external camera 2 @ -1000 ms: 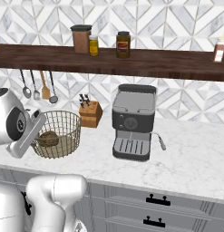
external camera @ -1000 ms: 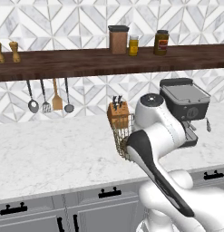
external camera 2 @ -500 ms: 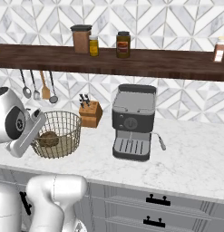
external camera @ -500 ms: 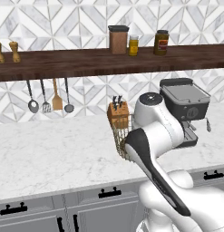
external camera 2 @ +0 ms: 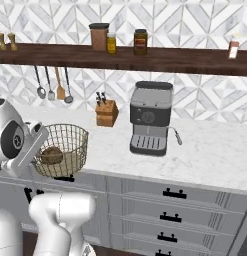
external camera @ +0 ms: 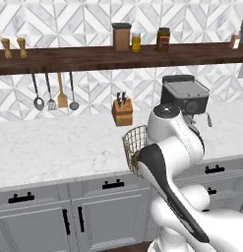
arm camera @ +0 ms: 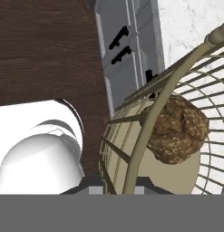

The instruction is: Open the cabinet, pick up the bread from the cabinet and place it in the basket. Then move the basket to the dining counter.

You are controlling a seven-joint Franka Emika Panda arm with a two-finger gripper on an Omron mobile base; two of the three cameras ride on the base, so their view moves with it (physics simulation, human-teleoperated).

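Observation:
My gripper is shut on the left rim of the tan wire basket and holds it in the air at the counter's front edge, partly out over the grey cabinet fronts. The dark-brown bread lies on the basket's beige bottom. In the hand view the gripper pinches a rim wire of the basket, the bread sits just beyond it, and wooden floor shows below. In the left base view my arm covers most of the basket. The dining counter is out of view.
A coffee machine and a knife block stand on the marble counter by the wall. Utensils hang under a wooden shelf holding jars. Grey cabinets with black handles are shut below.
The whole picture has shifted: the counter and shelf sit higher and farther, more cabinet front shows, so the camera has backed away. The basket keeps its place in my shut gripper.

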